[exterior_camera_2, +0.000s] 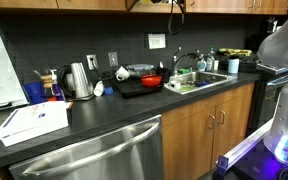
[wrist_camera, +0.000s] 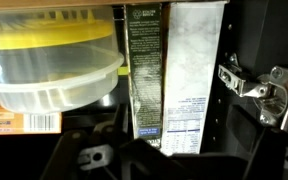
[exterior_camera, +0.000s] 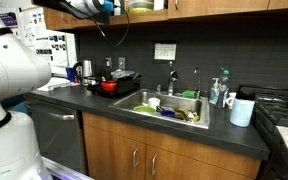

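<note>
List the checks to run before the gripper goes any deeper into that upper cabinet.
1. Door out of the way: ok. The hinge shows bare beside the cartons and the shelf is in open view.
2. Dark carton upright, straight ahead of the gripper: ok.
3. Gap between dark carton and white carton: not ok. They stand side against side.
4. Room on its other side: not ok. The stacked containers with a yellow bottom reach right up to it.
5. Jaws open and empty: ok.
</note>
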`<state>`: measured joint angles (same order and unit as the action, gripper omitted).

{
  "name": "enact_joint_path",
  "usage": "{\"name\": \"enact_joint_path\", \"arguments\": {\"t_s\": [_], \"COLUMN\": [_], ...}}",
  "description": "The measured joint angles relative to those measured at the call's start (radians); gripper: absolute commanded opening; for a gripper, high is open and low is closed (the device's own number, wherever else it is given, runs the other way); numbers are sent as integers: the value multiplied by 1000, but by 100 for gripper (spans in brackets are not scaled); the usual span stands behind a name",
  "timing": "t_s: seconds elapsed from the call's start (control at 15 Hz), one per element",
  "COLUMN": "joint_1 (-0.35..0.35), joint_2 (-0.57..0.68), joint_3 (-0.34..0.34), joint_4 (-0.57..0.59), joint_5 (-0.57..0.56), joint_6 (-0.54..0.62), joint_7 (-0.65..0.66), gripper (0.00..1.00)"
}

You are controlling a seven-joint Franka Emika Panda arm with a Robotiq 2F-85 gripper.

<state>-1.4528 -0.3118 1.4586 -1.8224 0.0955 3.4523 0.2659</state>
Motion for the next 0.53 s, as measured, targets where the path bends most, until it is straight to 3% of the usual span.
{"name": "enact_joint_path", "arguments": {"t_s": [0.53], "joint_1": [-98], "joint_2": [2], "joint_3": [101], "joint_4": [69], "joint_5": [-4], "joint_6": [0], "joint_7": [-25], "gripper": [100]}}
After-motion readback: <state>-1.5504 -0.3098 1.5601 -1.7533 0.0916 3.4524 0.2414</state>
